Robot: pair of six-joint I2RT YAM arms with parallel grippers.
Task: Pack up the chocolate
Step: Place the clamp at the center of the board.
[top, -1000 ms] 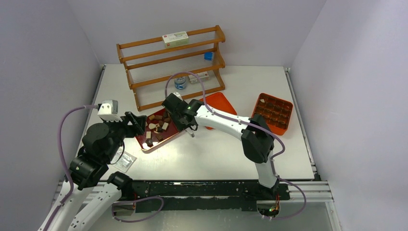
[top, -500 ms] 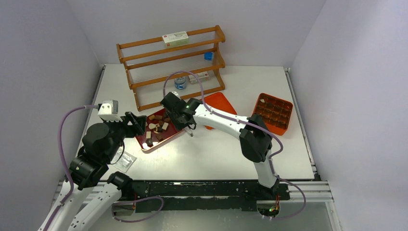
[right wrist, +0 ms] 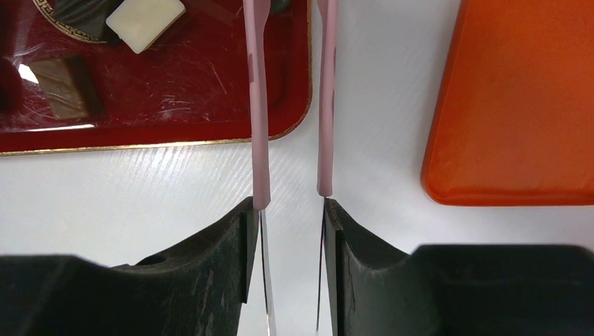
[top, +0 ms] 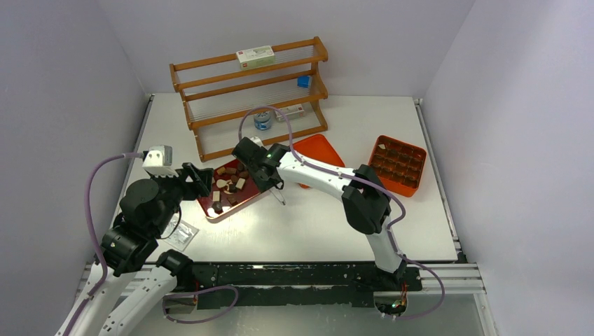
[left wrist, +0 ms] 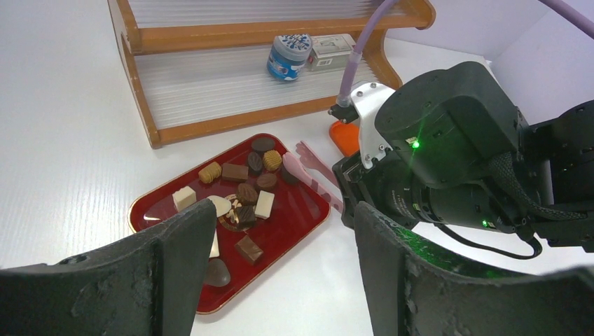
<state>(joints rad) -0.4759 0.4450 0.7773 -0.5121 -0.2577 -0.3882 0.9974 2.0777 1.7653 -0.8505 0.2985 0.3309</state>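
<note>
- The chocolate (left wrist: 238, 199) lies loose on the dark red tray (left wrist: 298, 213), with dark, brown and cream pieces mixed. The tray sits on the bench (top: 315, 224) in front of the wooden rack (top: 249, 91).
- The right pincer (right wrist: 287, 210) pinches the pink tongs (right wrist: 258, 105) around their middle. One tong arm reaches over the tray's corner, the other over the bench just beside it.
- The left pincer (left wrist: 284, 213) is spread wide, near the tray's left side.
- An orange lid (right wrist: 518, 98) lies near the tray; an orange compartment box (top: 398, 164) sits well apart.
</note>
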